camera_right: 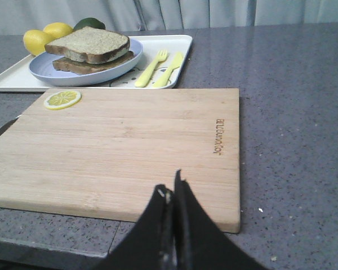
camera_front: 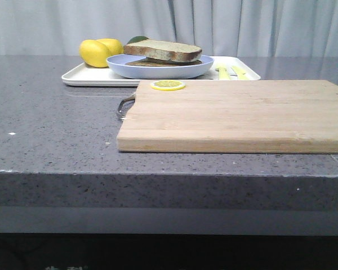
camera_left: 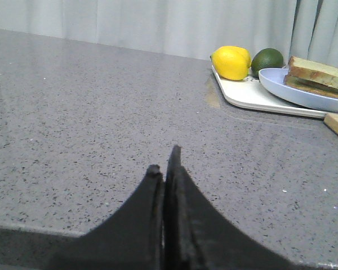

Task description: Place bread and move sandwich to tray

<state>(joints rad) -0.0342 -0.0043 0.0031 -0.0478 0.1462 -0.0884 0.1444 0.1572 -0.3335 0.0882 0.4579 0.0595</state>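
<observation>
Nearest cam: wooden board (camera_front: 236, 115), light grain, metal handle (camera_front: 124, 106) at its left end, lying flat on grey speckled counter (camera_front: 50, 135) close to front edge. Lemon slice (camera_front: 168, 85) on board's far-left corner. Behind board, far side: white tray (camera_front: 84, 75), long side parallel to board, just apart from it. On tray, left to right: two yellow lemons (camera_front: 96, 52) at left end w/ dark green fruit (camera_left: 267, 59) behind them, prob. avocado, can't tell for sure; then pale-blue plate (camera_front: 158, 68) mid-tray; then yellow fork (camera_right: 152, 67) and knife (camera_right: 169, 68) side by side at right end. Sandwich (camera_front: 163, 54) on plate: thick bread (camera_right: 89, 44) w/ pale greenish-tan face and dark crust stacked on top of flatter brown slice, top slice shifted a bit off the lower one. Egg not visible from any view. Small print on tray floor near cutlery, too small to read. Left gripper (camera_left: 164, 163) seen in left wrist view over bare counter, well left of tray, fingers pressed together, nothing between. Right gripper (camera_right: 172, 188) seen in right wrist view over board's near edge, fingers also together, empty. Neither arm visible in front view. Grey curtain (camera_front: 214, 22) behind counter.
</observation>
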